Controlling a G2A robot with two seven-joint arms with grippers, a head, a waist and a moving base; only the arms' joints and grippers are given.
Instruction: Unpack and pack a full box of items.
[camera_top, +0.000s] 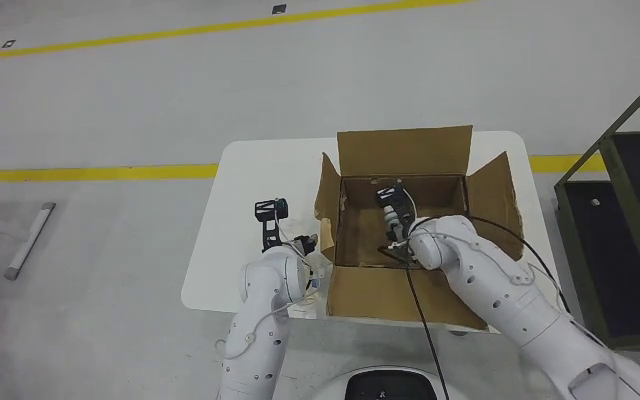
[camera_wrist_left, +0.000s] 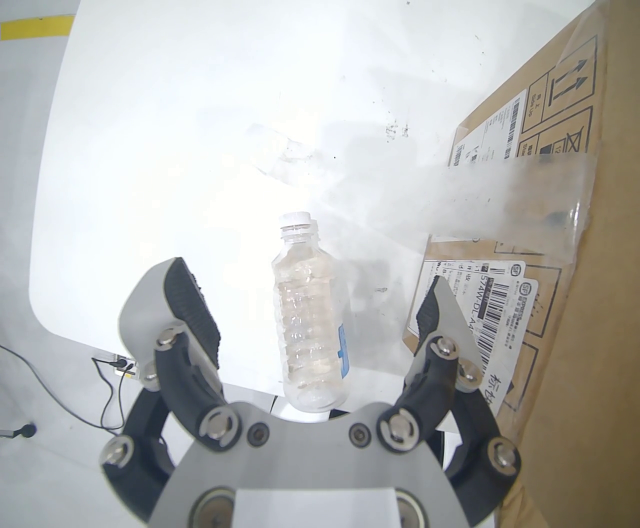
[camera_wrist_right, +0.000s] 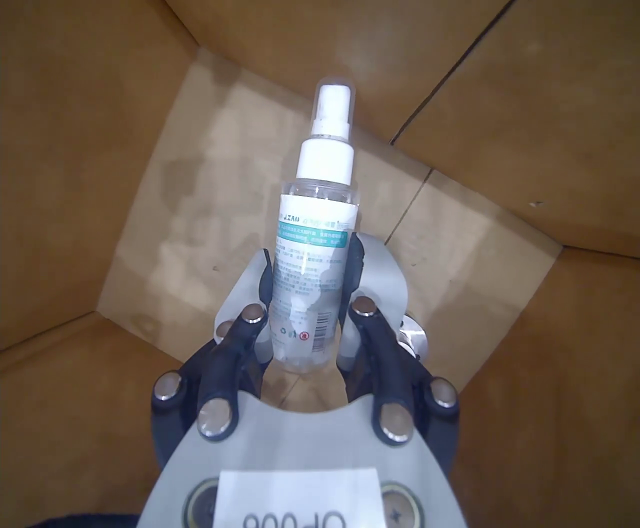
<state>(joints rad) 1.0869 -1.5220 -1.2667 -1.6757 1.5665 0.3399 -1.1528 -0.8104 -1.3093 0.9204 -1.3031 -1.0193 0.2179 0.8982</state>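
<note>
An open cardboard box (camera_top: 405, 150) stands on the white table (camera_top: 260, 170). My right gripper (camera_wrist_right: 311, 252) is down inside the box (camera_wrist_right: 200, 200), shut on a clear spray bottle (camera_wrist_right: 315, 240) with a white pump top pointing away from the wrist. In the top view the right gripper (camera_top: 396, 227) is near the box's middle. My left gripper (camera_wrist_left: 310, 277) is open over the table (camera_wrist_left: 150, 125), left of the box (camera_wrist_left: 575, 300). A clear empty plastic bottle (camera_wrist_left: 310, 320) with a white cap sits between its fingers, touching neither. The left gripper (camera_top: 271, 210) hangs beside the box's left flap.
A loose strip of clear tape (camera_wrist_left: 500, 195) hangs off the box's side, with shipping labels (camera_wrist_left: 500, 310) below it. The table's near-left edge (camera_wrist_left: 75, 340) is close to the left gripper. A dark rack (camera_top: 600, 230) stands right of the table. A grey tube (camera_top: 28, 240) lies on the floor.
</note>
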